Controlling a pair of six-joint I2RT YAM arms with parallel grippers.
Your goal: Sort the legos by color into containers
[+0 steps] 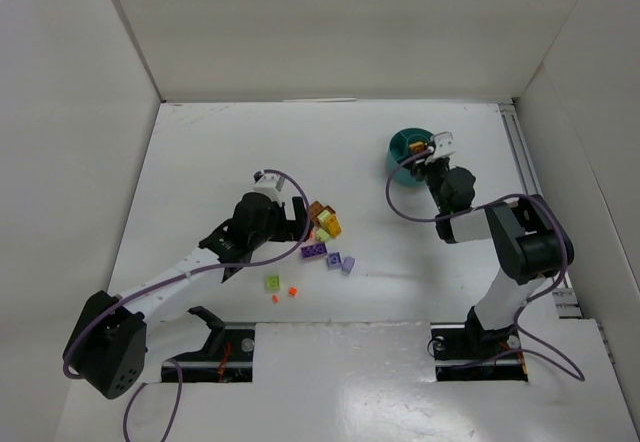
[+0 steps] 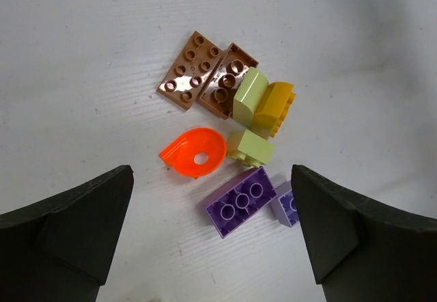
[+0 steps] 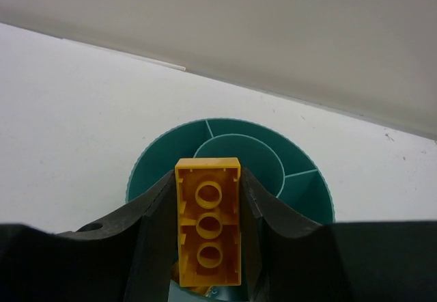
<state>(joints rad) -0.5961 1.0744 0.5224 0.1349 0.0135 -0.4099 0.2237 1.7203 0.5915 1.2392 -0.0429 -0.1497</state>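
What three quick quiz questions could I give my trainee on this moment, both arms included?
1. True or false: the left gripper is shut on a purple brick.
2. What does the right gripper hold? A light green brick; B yellow-orange brick; C lavender brick.
3. Fill in: the left wrist view shows ___ brown plates.
Key: 1 false, it is open; 2 B; 3 two.

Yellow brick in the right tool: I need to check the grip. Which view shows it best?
Right wrist: the yellow brick fills the centre, underside toward the camera, clamped in the right tool over the teal dish. Top external shows only a speck of it. Left wrist does not show it.
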